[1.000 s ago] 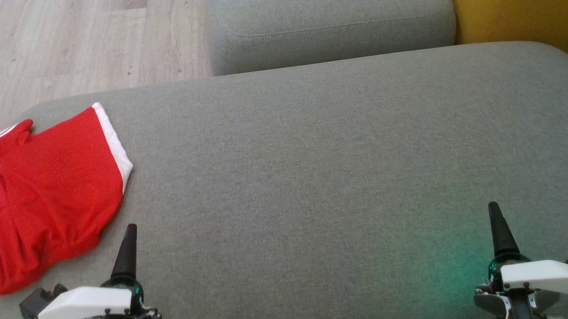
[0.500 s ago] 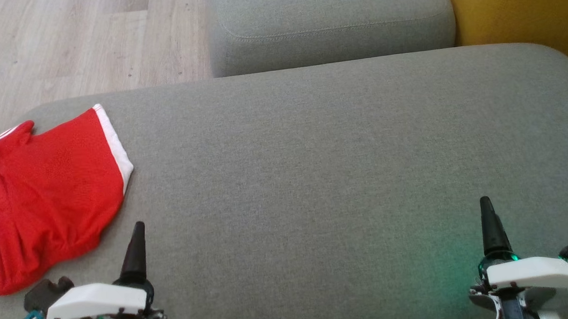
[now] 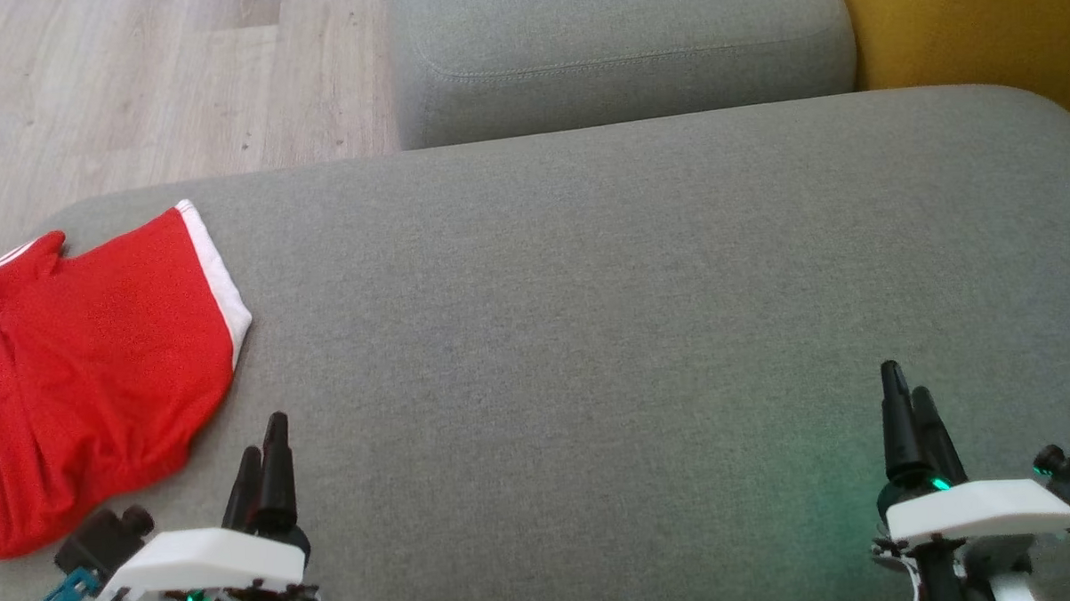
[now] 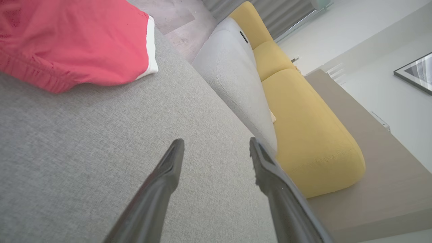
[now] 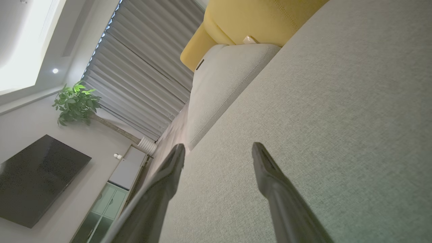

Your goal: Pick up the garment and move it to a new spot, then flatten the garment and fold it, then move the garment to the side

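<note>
Left gripper (image 3: 264,434) spread wide, red garment's (image 3: 92,369) white-trimmed edge near its front-left. Right gripper (image 3: 904,379) spread too, broad grey cushion (image 3: 590,334) between them.

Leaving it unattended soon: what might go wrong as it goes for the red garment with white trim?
The red garment with white trim lies by the grey fabric cushion's left edge; a nudge might slide it toward the wooden floor. Its folds overlap, so the open left gripper may pinch several layers.

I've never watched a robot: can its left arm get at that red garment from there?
Probably yes: the left fingers stand open just beside the red garment, with bare grey cushion between them.
</note>
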Tool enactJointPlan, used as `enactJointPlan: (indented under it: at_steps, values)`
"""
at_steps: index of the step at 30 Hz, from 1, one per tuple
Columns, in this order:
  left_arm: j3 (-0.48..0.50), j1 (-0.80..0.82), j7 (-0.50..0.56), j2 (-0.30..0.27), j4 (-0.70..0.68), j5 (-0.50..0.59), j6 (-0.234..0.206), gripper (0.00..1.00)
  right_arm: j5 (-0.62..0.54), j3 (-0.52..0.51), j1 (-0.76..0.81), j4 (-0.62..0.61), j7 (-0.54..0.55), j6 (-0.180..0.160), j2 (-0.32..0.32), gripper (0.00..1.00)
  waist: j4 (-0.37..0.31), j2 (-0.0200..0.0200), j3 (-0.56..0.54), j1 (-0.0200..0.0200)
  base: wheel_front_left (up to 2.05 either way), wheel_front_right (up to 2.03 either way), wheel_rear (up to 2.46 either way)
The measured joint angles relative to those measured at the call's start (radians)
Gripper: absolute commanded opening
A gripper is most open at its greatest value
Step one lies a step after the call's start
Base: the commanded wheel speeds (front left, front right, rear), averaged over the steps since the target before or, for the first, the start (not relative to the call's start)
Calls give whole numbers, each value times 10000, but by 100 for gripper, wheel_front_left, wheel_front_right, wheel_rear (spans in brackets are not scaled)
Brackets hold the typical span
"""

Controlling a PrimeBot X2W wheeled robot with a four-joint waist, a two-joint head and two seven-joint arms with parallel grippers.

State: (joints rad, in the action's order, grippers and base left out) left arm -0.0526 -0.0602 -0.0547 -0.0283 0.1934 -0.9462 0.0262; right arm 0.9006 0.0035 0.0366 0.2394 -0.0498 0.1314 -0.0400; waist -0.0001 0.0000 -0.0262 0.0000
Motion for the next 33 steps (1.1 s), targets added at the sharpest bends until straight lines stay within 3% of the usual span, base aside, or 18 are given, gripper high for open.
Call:
enactJointPlan:
  at_steps: [33]
  values:
    - [-805, -417, -972, -54, -1078, 4077, -617, 100, -4360, 867, 204, -765, -988, 0, -8, 100, 153, 0, -85, 0, 0, 0, 0]
